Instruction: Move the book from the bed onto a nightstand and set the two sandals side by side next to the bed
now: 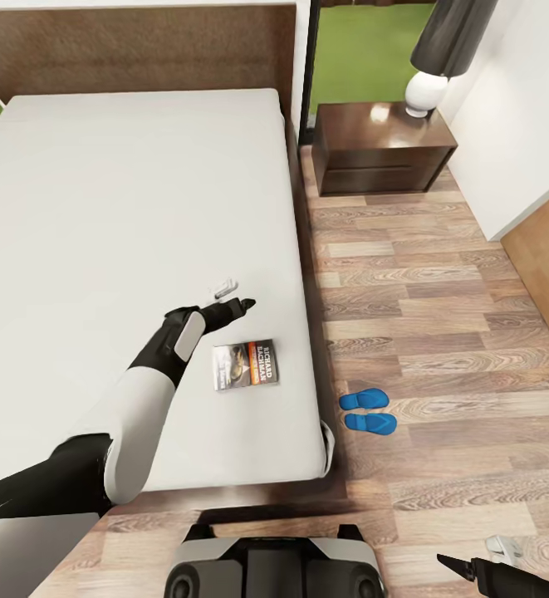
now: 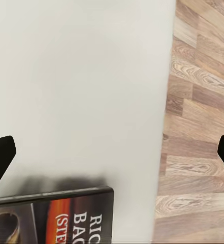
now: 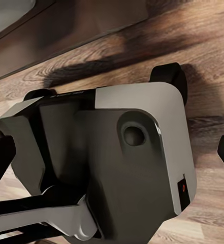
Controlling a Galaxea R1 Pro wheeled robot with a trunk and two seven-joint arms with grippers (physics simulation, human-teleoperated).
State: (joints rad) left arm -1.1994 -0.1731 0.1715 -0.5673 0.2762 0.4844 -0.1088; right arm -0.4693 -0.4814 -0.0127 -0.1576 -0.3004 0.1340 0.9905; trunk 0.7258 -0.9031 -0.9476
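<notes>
The left arm (image 1: 141, 390) reaches out low over the bed (image 1: 100, 208). Its left claw (image 1: 234, 297) hangs with fingers spread wide and empty, just past the book (image 1: 245, 364). The book lies flat nearer the robot, long side running left to right. The right claw (image 1: 473, 561) hangs low by the floor, also spread wide, much farther off.

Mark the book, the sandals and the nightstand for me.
book (image 1: 246, 365): head view, middle of cover.
sandals (image 1: 367, 410): head view, between the two soles.
nightstand (image 1: 374, 124): head view, bare glossy top.
</notes>
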